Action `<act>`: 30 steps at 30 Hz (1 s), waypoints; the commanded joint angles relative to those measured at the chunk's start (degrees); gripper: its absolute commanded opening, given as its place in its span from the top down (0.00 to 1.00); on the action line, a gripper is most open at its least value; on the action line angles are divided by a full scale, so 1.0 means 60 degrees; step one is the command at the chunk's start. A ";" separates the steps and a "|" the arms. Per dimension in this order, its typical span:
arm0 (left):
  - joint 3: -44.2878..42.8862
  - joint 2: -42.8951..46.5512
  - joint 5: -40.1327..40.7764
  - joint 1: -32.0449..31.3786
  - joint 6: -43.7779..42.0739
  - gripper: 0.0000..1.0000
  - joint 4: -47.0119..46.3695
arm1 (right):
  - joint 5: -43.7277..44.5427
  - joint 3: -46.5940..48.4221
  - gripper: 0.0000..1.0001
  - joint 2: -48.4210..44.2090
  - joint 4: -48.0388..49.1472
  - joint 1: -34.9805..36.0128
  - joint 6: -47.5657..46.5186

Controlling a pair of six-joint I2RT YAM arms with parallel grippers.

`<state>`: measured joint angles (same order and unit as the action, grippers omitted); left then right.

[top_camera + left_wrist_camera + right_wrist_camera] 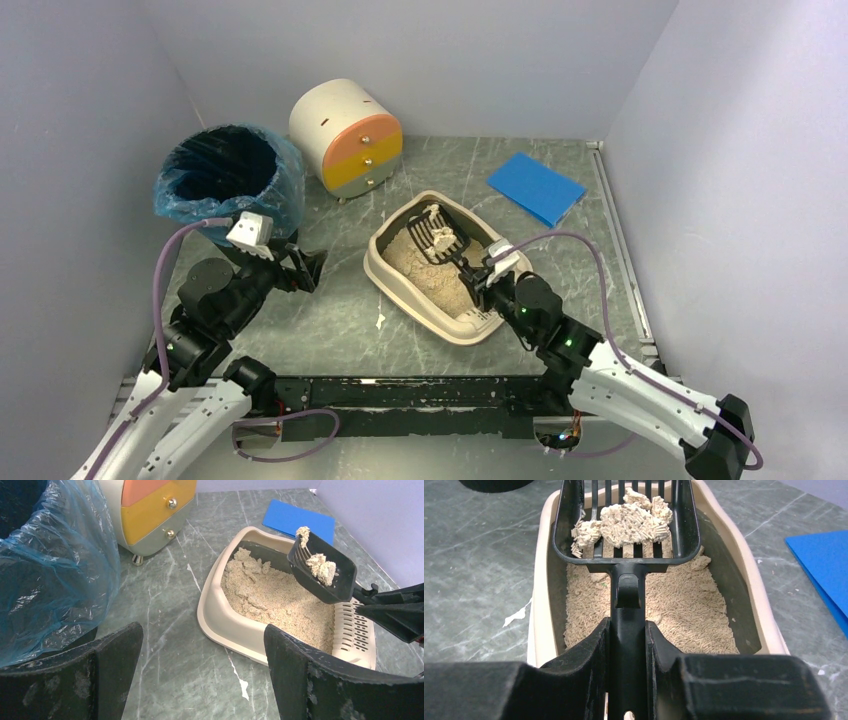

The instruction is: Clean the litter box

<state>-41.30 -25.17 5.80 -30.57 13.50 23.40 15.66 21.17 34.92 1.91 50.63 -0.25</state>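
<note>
The beige litter box with tan litter sits mid-table; it also shows in the left wrist view and the right wrist view. My right gripper is shut on the handle of a black slotted scoop. The scoop is raised above the litter and carries pale clumps. My left gripper is open and empty above the table, left of the box, beside the bin.
A black round bin with a blue liner stands at the back left. A white drawer unit with orange and yellow fronts stands behind the box. A blue cloth lies at the back right. A white speck lies on the table.
</note>
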 commanded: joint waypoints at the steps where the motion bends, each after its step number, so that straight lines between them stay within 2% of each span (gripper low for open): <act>1: -0.0135 -0.0029 -0.0091 0.0041 0.0046 0.05 -0.0113 | -0.0314 -0.0412 1.00 -0.0396 0.0472 0.0033 0.0020; 3: -0.0120 0.0079 -0.0023 0.0041 0.0055 0.05 -0.0106 | 0.0303 -0.0074 1.00 -0.0438 0.0080 0.0028 0.0461; 6: -0.0076 0.0198 0.0017 0.0044 0.0078 0.05 -0.0163 | -0.0571 -0.0074 1.00 -0.0344 0.0435 0.0041 0.0255; 9: -0.0095 0.0116 0.0036 0.0041 0.0070 0.05 -0.0120 | 0.0221 0.0960 1.00 0.0029 -0.0688 0.0043 0.0134; 11: -0.0145 0.0003 -0.0014 0.0041 0.0089 0.05 -0.0032 | 0.0123 0.1276 1.00 -0.0302 -0.0583 0.0028 -0.0273; 16: -0.0115 -0.0002 -0.0018 0.0041 0.0062 0.05 -0.0129 | -0.0269 0.0887 1.00 0.0191 -0.0692 0.0042 -0.0536; 19: -0.0144 0.0010 0.0014 0.0041 0.0065 0.05 -0.0063 | 0.0370 0.1044 1.00 0.0309 -0.0692 0.0043 -0.0733; 24: -0.0110 0.0046 0.0053 0.0041 0.0065 0.05 -0.0125 | 0.0359 0.1447 1.00 0.0467 -0.0270 0.0043 -0.0622; 27: -0.0148 0.0017 0.0067 0.0041 0.0103 0.05 -0.0070 | -0.0241 0.0766 1.00 0.0733 0.0083 0.0042 -0.0659; 30: -0.0090 0.0084 0.0032 0.0041 0.0114 0.05 -0.0130 | 0.0065 0.1120 1.00 0.1009 -0.0540 0.0043 -0.0379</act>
<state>-41.30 -25.15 5.80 -30.57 13.89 23.42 15.57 26.94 39.66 -0.71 50.70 -3.66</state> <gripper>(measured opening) 0.949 0.262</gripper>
